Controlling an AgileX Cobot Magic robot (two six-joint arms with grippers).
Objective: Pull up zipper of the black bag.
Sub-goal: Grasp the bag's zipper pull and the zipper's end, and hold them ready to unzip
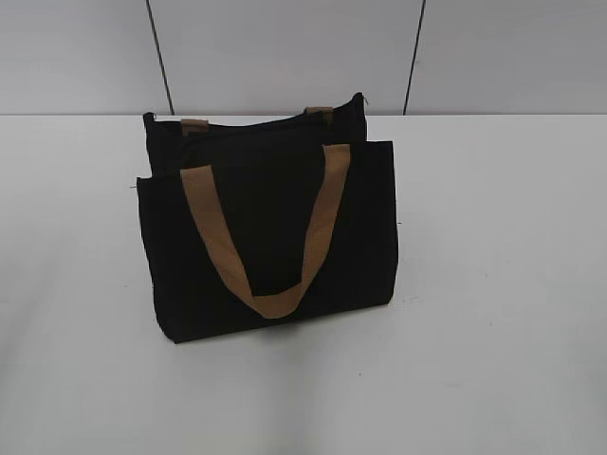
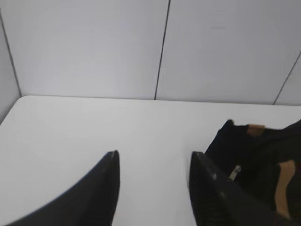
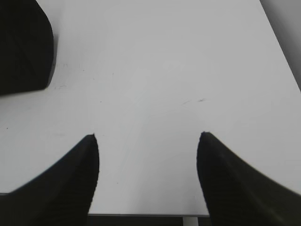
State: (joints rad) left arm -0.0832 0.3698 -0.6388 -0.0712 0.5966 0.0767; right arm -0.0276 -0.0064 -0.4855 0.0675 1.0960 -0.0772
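The bag (image 1: 270, 227) is plain black with tan-brown straps (image 1: 270, 237); its zipper slider (image 2: 234, 173) glints silver. White table (image 1: 493, 360), pale grey wall panels (image 1: 285, 52), both hands black.

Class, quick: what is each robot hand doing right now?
Left hand: open, holding nothing, beside the black bag.
Right hand: open, holding nothing, above the bare table.

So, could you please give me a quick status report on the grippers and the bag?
Left gripper and right gripper open, empty. Rectangular black fabric bag upright on white table, untouched. Silver zipper slider near left fingers. Nothing in the way.
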